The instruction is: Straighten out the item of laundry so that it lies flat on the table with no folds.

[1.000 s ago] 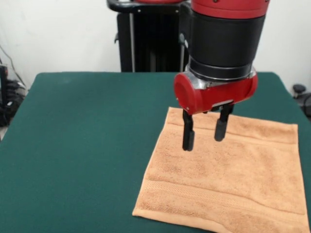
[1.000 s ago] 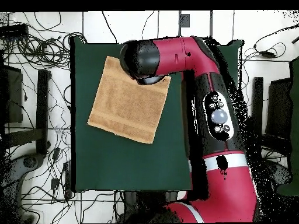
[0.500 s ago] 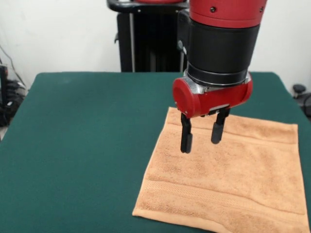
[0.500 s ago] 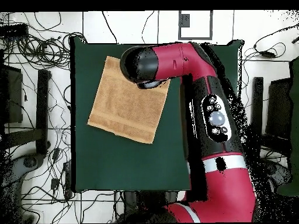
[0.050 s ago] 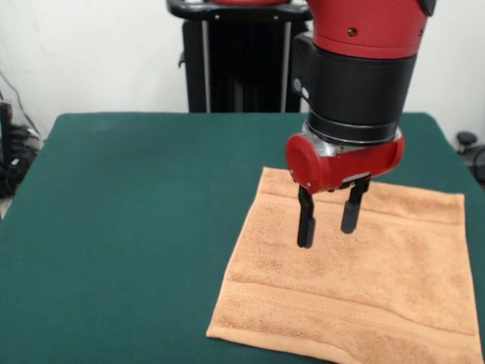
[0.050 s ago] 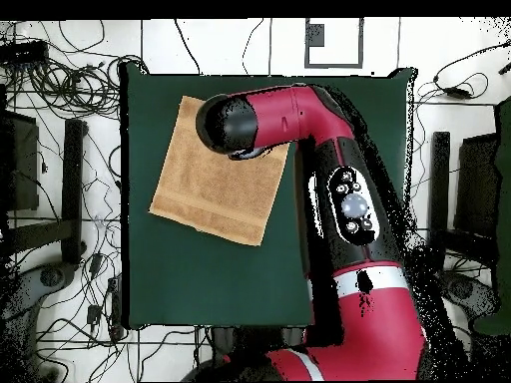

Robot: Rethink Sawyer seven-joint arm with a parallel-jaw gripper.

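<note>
One towel [image 5: 356, 280], light orange and roughly square, is seen spread on the green tabletop [image 5: 136, 227] in the lower right of the front view; in the overhead view it lies in the upper left of the green surface, turned slightly askew to the table's edges. It appears flat already, with no fold or bunched corner to be made out, so the task is judged nearly or wholly done. The hand [image 5: 328, 221] is held directly above the towel's near part, toward its left side in the front view, with the two black fingers [image 5: 305, 225] parted and nothing gripped between them; a gap seems to be left between the tips and the cloth, though this cannot be told with certainty. The towel thus lies straight below the hand, most of it spreading toward the right of the frame. Nothing else is seen on the tabletop, and no obstacle is found between hand and cloth. Cables [image 6: 60, 80] are scattered on the floor around the table.
</note>
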